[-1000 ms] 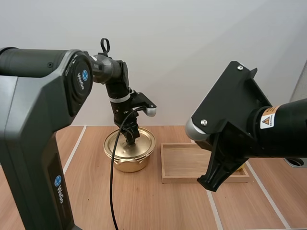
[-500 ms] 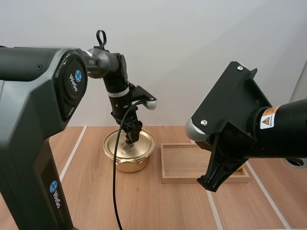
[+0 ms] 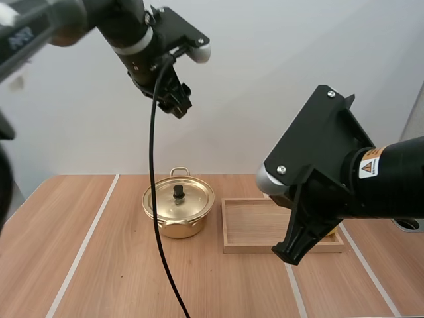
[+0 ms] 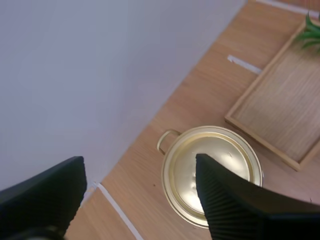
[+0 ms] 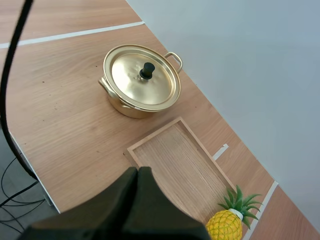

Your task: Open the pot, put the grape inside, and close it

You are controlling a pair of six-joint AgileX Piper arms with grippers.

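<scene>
While its lid [image 3: 189,201] is still on, the round golden metal pot [image 3: 173,224] stands near the table's [image 3: 119,265] back edge, almost straight below my left gripper [image 3: 177,105], fingers apart; my right gripper [image 5: 138,172] is closed, empty.

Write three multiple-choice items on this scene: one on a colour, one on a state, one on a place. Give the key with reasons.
1. What colour is the pot?
A. red
B. gold
C. blue

2. How do the left claw's fingers stand?
A. open, holding nothing
B. shut together
C. pinching a spoon

3. Where is the pineapple?
A. inside the pot
B. in the left claw
C. at one end of the wooden tray

Key: 1 B, its body shines gold. 2 A, the two fingers stand apart with nothing between them, high above the pot. 3 C, it stands in the tray at the end away from the pot.
</scene>
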